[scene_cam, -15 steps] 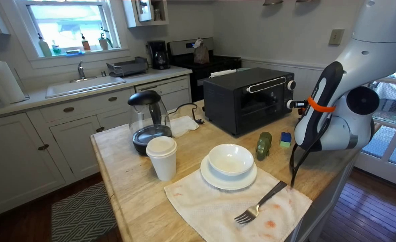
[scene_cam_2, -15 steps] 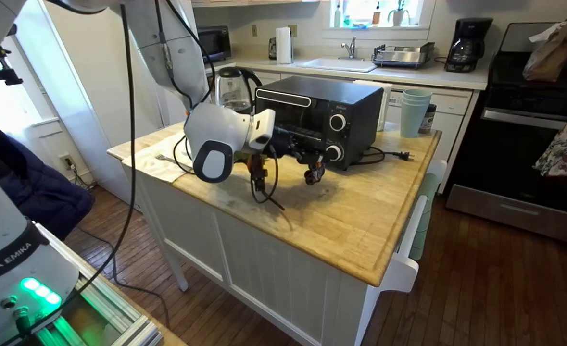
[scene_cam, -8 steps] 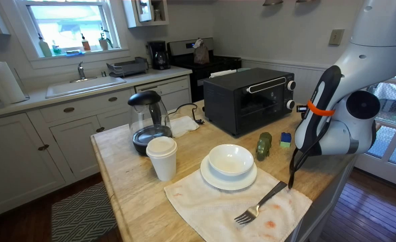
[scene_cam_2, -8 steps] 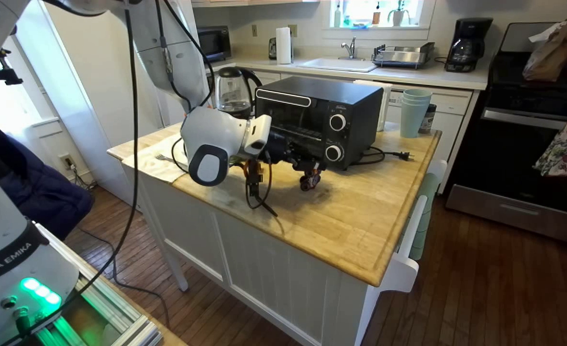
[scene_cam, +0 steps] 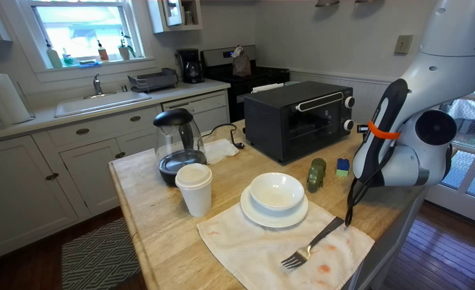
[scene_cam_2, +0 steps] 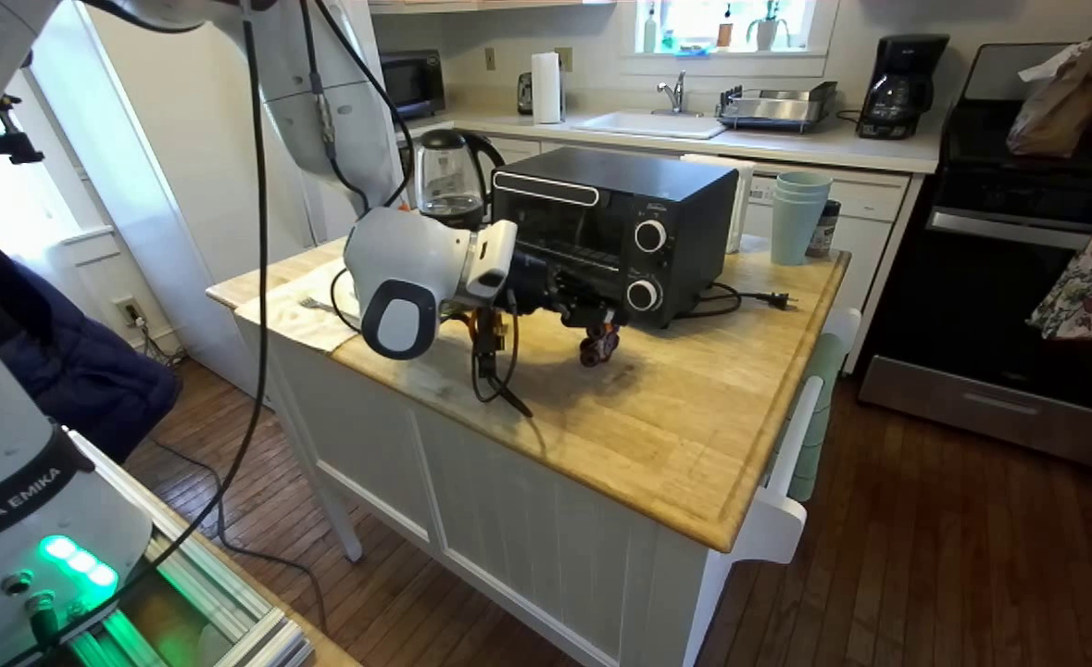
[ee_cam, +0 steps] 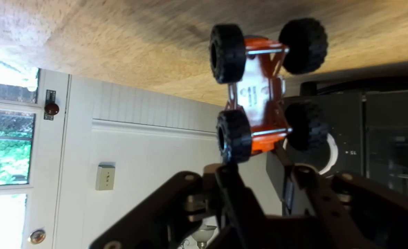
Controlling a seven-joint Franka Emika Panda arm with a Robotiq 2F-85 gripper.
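An orange toy truck (ee_cam: 257, 88) with big black wheels is gripped at one end in the wrist view, its underside facing the camera. My gripper (ee_cam: 255, 159) is shut on it, with the fingers standing apart around that end. In an exterior view the toy truck (scene_cam_2: 598, 345) hangs low over the wooden table (scene_cam_2: 684, 445), below my gripper (scene_cam_2: 592, 320) and in front of the black toaster oven (scene_cam_2: 615, 227). Behind the arm, the gripper's jaws and the truck are hidden in the exterior view that shows the bowl (scene_cam: 277, 191).
A green toy animal (scene_cam: 316, 174) and blue-green blocks (scene_cam: 342, 167) stand near the arm. A plate (scene_cam: 274, 219) under the bowl and a fork (scene_cam: 312, 243) lie on a cloth (scene_cam: 253, 249). White cup (scene_cam: 195, 189), kettle (scene_cam: 181, 147) and stacked cups (scene_cam_2: 797, 218) are also on the table.
The gripper has moved down with the truck and a little away from the oven's knobs, mostly in the first half second. Since then it has barely shifted, and the truck stays held.
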